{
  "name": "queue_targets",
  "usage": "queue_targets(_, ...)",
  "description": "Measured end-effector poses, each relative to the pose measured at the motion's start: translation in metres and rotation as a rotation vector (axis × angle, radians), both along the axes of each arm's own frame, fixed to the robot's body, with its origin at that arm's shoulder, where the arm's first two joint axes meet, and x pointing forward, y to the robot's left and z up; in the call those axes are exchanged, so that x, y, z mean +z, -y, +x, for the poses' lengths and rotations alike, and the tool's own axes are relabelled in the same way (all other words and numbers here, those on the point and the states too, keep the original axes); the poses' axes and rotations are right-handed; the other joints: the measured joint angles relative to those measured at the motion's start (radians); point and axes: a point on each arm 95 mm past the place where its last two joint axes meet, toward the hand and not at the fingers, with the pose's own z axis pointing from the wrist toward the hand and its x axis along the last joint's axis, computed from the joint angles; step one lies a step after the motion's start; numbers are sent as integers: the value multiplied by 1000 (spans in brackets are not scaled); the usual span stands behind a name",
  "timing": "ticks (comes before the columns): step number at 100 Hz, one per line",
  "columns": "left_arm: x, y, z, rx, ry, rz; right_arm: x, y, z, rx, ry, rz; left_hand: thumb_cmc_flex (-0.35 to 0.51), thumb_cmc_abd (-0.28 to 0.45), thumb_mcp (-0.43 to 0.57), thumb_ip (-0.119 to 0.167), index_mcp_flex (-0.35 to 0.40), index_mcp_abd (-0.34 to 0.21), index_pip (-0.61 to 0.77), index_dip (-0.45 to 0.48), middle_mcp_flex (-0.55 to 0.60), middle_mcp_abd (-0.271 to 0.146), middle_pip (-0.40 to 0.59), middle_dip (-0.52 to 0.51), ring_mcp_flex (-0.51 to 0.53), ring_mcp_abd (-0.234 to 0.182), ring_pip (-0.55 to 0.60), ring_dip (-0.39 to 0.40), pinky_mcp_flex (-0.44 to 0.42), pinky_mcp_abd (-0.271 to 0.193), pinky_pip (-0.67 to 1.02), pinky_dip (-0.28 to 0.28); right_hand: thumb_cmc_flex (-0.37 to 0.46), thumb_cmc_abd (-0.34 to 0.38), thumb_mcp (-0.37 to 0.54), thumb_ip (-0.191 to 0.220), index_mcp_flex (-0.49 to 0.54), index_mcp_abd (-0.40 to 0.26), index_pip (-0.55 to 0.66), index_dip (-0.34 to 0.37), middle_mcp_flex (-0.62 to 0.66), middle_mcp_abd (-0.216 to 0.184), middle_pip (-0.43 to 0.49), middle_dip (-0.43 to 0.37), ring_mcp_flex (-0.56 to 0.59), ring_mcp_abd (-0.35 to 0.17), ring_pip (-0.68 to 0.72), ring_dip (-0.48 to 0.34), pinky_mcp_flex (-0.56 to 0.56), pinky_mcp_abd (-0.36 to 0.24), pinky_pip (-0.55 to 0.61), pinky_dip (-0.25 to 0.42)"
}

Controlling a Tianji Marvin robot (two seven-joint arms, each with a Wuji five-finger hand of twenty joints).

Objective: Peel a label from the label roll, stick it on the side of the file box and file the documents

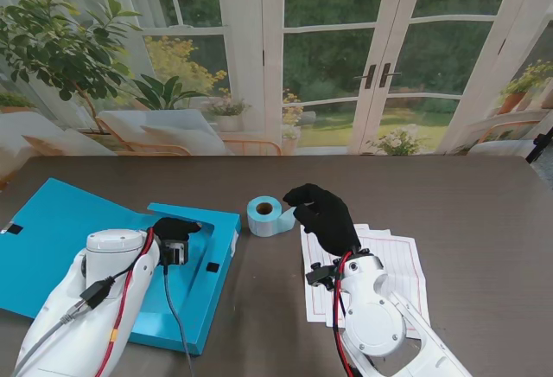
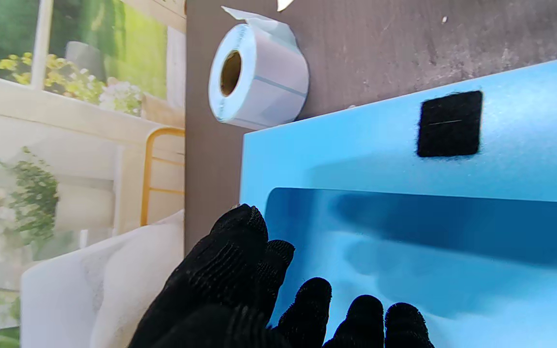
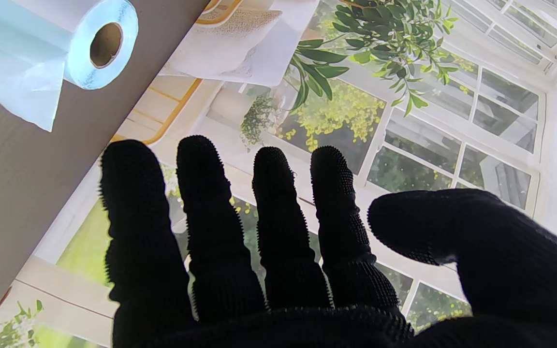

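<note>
My right hand (image 1: 324,215) is raised over the worktop (image 1: 484,213), just beside the roll (image 1: 266,215) on its right side. In the right wrist view my fingers (image 3: 278,227) are curved, the thumb stands apart, and nothing is held between them; this hand is part shut. From the stand view I cannot tell if a fingertip touches the roll; the hand is at least very near to it. The roll stands on its flat end with the core hole facing up, and a loose end of label tape hangs from it in the right wrist view (image 3: 22,82).

My left hand (image 1: 175,228) rests over the box (image 1: 52,230), which lies open and flat at the left of the worktop. In the left wrist view the fingers (image 2: 240,261) are bent down over the blue inner surface (image 2: 404,251) of the box, and they hold nothing that I can see; whether they press on the box I cannot tell. A black square patch (image 2: 449,123) sits on the box wall, between my left hand and the roll (image 2: 259,77). The roll is just beyond the box edge, apart from my left hand.

The documents (image 1: 402,260) lie on the worktop under my right arm, nearer to me than the roll and to the right of the box.
</note>
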Motion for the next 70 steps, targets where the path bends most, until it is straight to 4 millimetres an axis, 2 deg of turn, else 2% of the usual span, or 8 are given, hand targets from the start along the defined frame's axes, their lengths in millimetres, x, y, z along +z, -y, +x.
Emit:
queue_targets(28, 41, -6, -8, -56, 142, 63, 1, 5, 3, -26, -1, -46, -23, 0, -2, 4, 1, 0, 0, 0, 8, 3, 6, -9, 0, 0, 0, -1, 0, 0, 0, -11, 0, 0, 0, 0, 0, 0, -1, 0, 0, 1, 1, 2, 0, 0, 0, 0, 0, 0, 0, 0)
queue_targets(35, 52, -7, -8, -58, 207, 59, 1, 7, 4, -38, -8, -63, -44, 0, -5, 3, 3, 0, 1, 0, 21, 5, 7, -9, 2, 2, 0, -1, 0, 0, 0, -11, -1, 0, 0, 0, 0, 0, -2, 0, -21, 4, 28, 12, -10, 0, -4, 0, 0, 0, 0, 0)
queue_targets(41, 61, -6, -9, -67, 258, 57, 2, 10, 5, -49, -12, -94, -64, -1, 1, 8, 5, 0, 4, 0, 48, 10, 8, -9, 19, 17, 0, -1, 3, 0, 2, -11, -27, 3, -15, -22, -12, 0, -12, 0, -37, 9, 29, 20, -25, 0, -6, 0, 0, -1, 0, 2)
queue_targets(54, 77, 2, -12, -129, 347, 90, 6, 21, 10, -64, -19, -177, -137, -3, 88, 8, 68, 2, 26, 5, 116, 31, 11, 4, 62, 47, 5, 24, 0, 12, 49, 72, -55, 0, -24, -54, -38, 0, -25, 1, -74, 9, 81, 49, -37, -4, 8, 1, 0, -13, 0, 18)
queue_targets(62, 81, 9, -14, -184, 416, 105, 9, 31, 13, -86, -19, -202, -186, -33, 139, 4, 110, 2, 31, 5, 173, 39, 20, 12, 91, 73, 14, 35, -5, 25, 75, 130, -66, 0, -29, -74, -54, 0, -20, 1, -88, 9, 79, 61, -54, -12, 13, 0, 0, -17, 0, 19)
queue_targets(70, 83, 17, -16, -244, 482, 122, 12, 45, 15, -112, -12, -266, -218, -43, 182, 2, 142, -11, 33, 8, 207, 42, 33, 21, 114, 96, 17, 37, -5, 41, 77, 163, -91, 2, -30, -90, -64, 0, -22, 1, -98, 9, 96, 74, -62, -18, 16, 7, 0, -27, 0, 19)
